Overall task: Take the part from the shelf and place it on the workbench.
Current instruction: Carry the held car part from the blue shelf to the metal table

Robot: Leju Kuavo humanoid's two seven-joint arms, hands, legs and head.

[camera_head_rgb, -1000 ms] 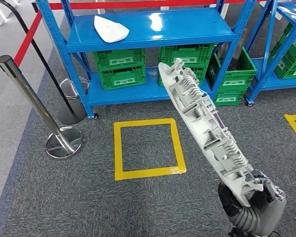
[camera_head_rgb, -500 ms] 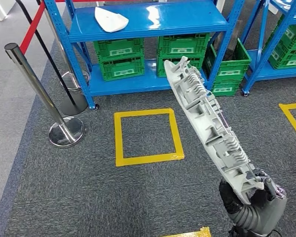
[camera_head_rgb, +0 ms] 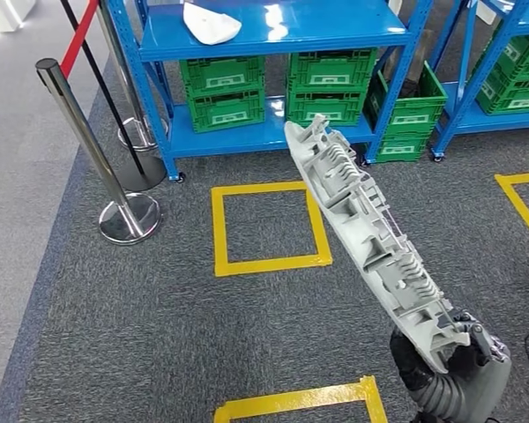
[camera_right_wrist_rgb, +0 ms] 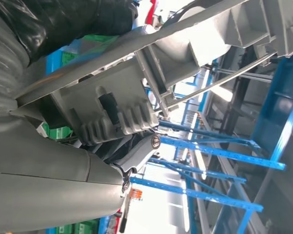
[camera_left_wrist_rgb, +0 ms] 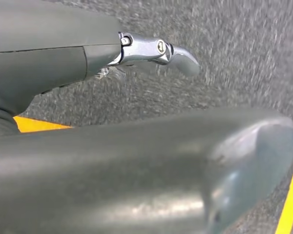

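Observation:
A long grey plastic part with ribs and clips on its upper face slants up from my right hand toward the shelf. That hand grips the part's near end at the lower right of the head view. The right wrist view shows the part lying across my right hand, with dark fingers wrapped over it. My left hand hangs over grey carpet and holds nothing; one of its fingers is stretched out. The blue shelf stands ahead, with a white part on its top level.
Green crates fill the shelf's lower level. A chrome stanchion with a red belt stands at the left. A yellow taped square marks the carpet before the shelf, and more yellow tape lies near me. A second blue shelf stands at the right.
The whole view has shifted: the shelf and yellow square have slid up and away, and a yellow tape line has come in at the bottom. My right hand keeps hold of the part.

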